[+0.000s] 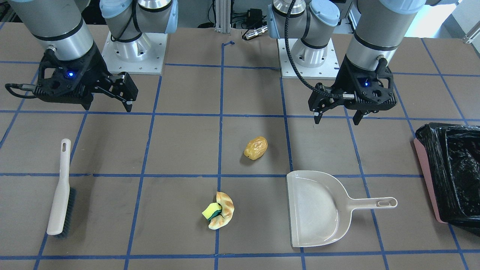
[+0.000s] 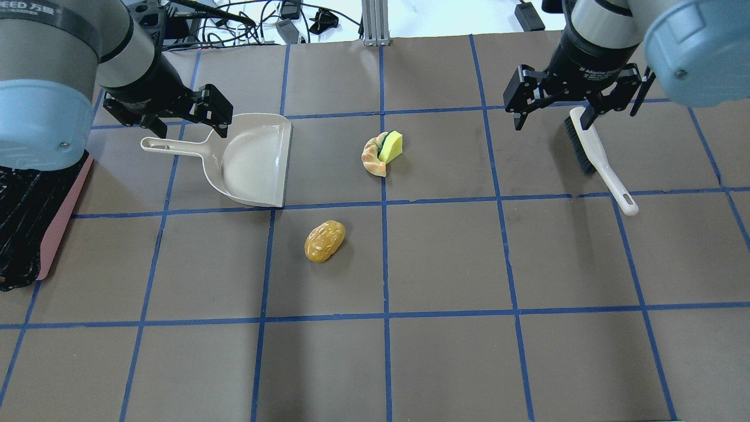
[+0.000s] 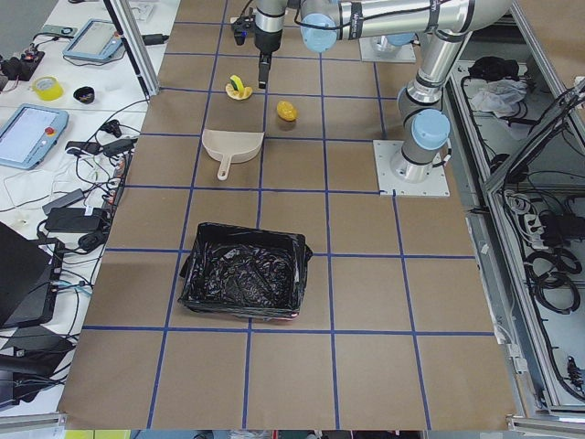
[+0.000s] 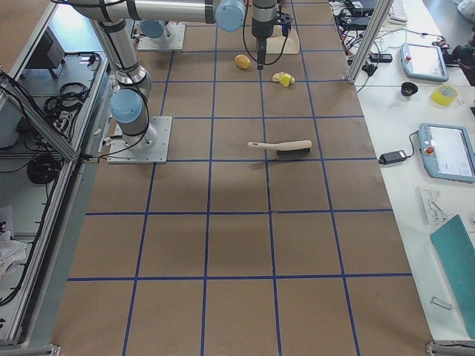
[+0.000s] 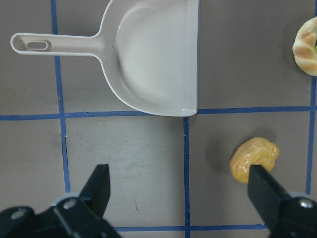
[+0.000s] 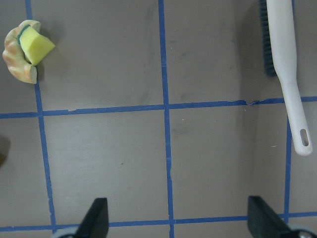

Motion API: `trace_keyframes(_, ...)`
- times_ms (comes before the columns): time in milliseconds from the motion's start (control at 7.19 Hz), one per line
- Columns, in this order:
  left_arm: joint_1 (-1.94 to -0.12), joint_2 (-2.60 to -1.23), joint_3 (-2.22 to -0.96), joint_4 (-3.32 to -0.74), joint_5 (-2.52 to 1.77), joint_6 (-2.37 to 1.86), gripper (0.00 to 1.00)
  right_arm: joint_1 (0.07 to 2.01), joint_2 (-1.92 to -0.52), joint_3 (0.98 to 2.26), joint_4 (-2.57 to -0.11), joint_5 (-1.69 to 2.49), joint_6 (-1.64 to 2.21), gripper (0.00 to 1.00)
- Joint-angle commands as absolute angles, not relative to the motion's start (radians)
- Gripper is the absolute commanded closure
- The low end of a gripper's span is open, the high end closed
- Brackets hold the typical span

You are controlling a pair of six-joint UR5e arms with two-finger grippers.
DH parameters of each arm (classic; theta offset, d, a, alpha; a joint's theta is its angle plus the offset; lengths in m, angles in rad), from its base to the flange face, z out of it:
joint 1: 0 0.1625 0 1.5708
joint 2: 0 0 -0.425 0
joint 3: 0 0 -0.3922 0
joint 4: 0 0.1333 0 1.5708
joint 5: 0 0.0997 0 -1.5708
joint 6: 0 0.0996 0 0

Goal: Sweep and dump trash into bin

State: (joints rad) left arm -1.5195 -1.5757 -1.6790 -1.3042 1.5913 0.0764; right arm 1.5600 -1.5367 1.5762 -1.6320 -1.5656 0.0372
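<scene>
The trash lies mid-table: a golden-yellow lump (image 1: 255, 147) (image 2: 324, 240) (image 5: 254, 158), and a tan dumpling piece (image 1: 225, 216) (image 2: 371, 159) (image 6: 16, 62) with a yellow-green sponge chunk (image 1: 211, 212) (image 2: 391, 146) (image 6: 35, 45) leaning on it. The bin (image 1: 453, 172) (image 2: 23, 223) (image 3: 245, 283), pink with a black bag, stands at the table end on my left. My left gripper (image 1: 337, 114) (image 2: 184, 120) (image 5: 179, 178) hovers open and empty above the table near the dustpan. My right gripper (image 1: 125, 93) (image 2: 577, 114) (image 6: 178, 208) hovers open and empty near the brush.
A beige dustpan (image 1: 315, 208) (image 2: 255, 161) (image 5: 153, 54) lies flat, its mouth toward the trash. A beige brush (image 1: 60, 191) (image 2: 597, 152) (image 6: 287, 64) lies on my right side. Both arm bases (image 1: 133, 48) stand at the robot's edge of the table.
</scene>
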Motion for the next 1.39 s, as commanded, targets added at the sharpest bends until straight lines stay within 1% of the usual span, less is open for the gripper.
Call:
trace_keyframes(0,-1.500,-1.585,-1.681,-1.310,1.754,0.086,0.00,1.560,-1.537,1.577,-1.632,-1.560,0.037,0.00)
trace_keyframes(278,-1.497,-1.612,-1.680,-1.310,1.891,0.069,0.00,1.560,-1.536,1.575,-1.632,-1.568,0.037,0.00)
trace_keyframes(556,-1.473,-1.634,-1.681,-1.302,1.899,0.008,0.00,1.560,-1.537,1.577,-1.631,-1.563,0.037,0.00)
trace_keyframes(834,-1.405,-1.660,-1.675,-1.299,1.884,-0.087,0.00,1.557,-1.529,1.577,-1.634,-1.572,0.012,0.00)
trace_keyframes(1112,-1.297,-1.701,-1.663,-1.299,1.864,-0.254,0.00,1.507,-1.522,1.578,-1.640,-1.577,-0.131,0.00)
trace_keyframes(1251,-1.281,-1.721,-1.649,-1.299,1.856,-0.320,0.00,1.467,-1.500,1.582,-1.640,-1.575,-0.143,0.00)
